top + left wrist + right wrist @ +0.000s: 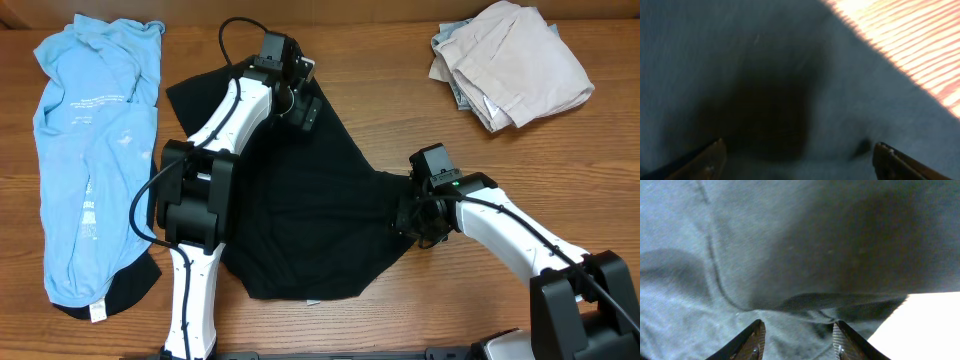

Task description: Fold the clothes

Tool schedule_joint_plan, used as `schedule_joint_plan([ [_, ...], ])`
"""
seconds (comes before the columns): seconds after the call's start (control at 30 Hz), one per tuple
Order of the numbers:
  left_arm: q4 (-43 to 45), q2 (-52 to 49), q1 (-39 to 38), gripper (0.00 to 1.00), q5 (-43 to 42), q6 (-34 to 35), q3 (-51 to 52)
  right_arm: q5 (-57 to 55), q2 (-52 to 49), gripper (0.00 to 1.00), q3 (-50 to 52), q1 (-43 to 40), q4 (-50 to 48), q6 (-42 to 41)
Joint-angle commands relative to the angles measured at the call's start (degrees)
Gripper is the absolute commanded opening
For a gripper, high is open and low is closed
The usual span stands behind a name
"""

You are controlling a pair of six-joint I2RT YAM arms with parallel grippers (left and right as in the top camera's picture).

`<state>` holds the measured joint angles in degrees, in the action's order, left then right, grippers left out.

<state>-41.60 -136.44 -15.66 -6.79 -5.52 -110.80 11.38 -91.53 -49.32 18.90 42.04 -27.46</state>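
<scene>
black garment (300,230) under left fingers (705,161) (its edge just before right fingers (751,342))

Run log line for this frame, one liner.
black garment: spread, unfolded | left gripper: open, near its far edge | right gripper: part shut, at its right edge | blue T-shirt, beige pile: aside

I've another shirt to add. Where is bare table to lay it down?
Bare table lies between the black garment and the beige pile, and below that pile, beside the right arm. The left side is crowded: blue T-shirt, left arm.
</scene>
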Motion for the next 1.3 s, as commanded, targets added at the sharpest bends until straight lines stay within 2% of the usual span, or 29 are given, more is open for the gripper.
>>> schedule_joint_plan([
  [0.0, -3.52, -0.94, 0.81, 1.0, 5.92, 7.1, -0.26, -3.21, -2.97, 0.46, 0.37, 0.11, -0.52, -2.23],
  [0.2, -10.01, -0.92, 4.46, 1.0, 5.73, 10.58, -1.53, -3.21, -8.76, 0.46, 0.35, -0.96, 0.13, -3.23],
  [0.37, -19.17, -0.9, 7.93, 1.0, 5.73, 11.82, -7.52, -4.31, -9.42, 0.46, 0.2, -7.52, 2.82, -3.61],
  [0.6, -37.94, -0.9, 9.88, 1.0, 5.68, 8.22, -24.37, -3.26, -9.42, 0.47, -2.14, -24.65, 3.08, 5.86],
  [0.8, -49.24, -0.9, 9.64, 1.0, 3.76, 8.28, -34.82, -2.45, -9.44, 0.47, -6.93, -33.77, -1.51, 14.56],
  [0.9, -51.56, -0.9, 9.57, 1.0, 1.49, 8.17, -36.06, -2.75, -9.44, 0.49, -10.38, -36.37, -1.9, 15.54],
  [1.0, -51.8, -0.92, 9.6, 1.0, 0.96, 6.47, -36.04, -2.73, -9.42, 0.55, -14.34, -37.68, 0.83, 15.56],
  [1.27, -47.45, -1.16, 8.11, 1.0, -2.21, -3.06, -35.67, 1.81, -7.85, 0.68, -33.44, -37.97, 23.78, 17.29],
])
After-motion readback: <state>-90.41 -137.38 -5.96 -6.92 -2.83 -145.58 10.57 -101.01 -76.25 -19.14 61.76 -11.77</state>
